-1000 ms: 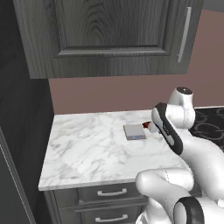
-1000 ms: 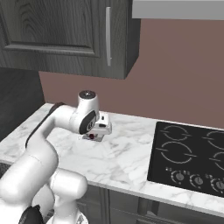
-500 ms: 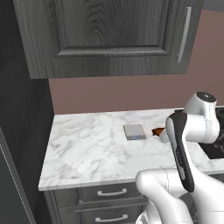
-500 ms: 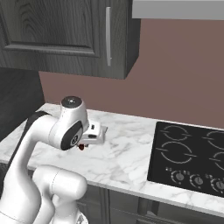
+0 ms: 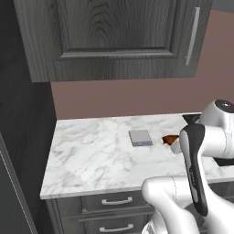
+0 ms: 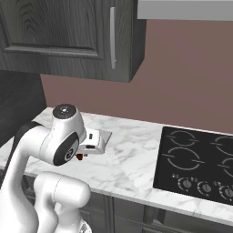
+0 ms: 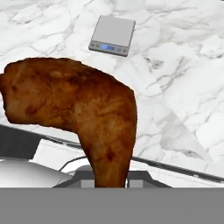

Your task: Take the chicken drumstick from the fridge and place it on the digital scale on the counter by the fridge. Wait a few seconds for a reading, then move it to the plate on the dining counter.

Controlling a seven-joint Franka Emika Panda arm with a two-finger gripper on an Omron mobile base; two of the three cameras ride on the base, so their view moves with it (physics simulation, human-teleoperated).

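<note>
The gripper (image 7: pixel 109 181) is clamped on the thin bone end of the chicken drumstick (image 7: pixel 78 116), whose thick end stands up large in the hand view. Over the last second the arm has swung back from above the digital scale (image 5: pixel 140 137) toward the robot's right, carrying the drumstick with it; the reddish-brown meat now shows beside the arm's wrist (image 5: pixel 170 139), to the right of the scale and clear of it. The scale lies bare on the marble counter (image 5: pixel 91 160), its display strip lit blue in the hand view (image 7: pixel 112 35).

Judgement: weighing appears finished and the transfer to the plate is under way; neither plate nor dining counter is within these views, so the base will likely have to drive.

Surroundings: a black cooktop (image 6: pixel 200 161) sits on the counter to the right, below the carry path. Dark wood-grain wall cabinets (image 5: pixel 114 36) hang above, with a pink-brown backsplash (image 6: pixel 182 77) behind. The arm's own elbow crowds the near counter edge; a wide swing risks the cabinet underside.
</note>
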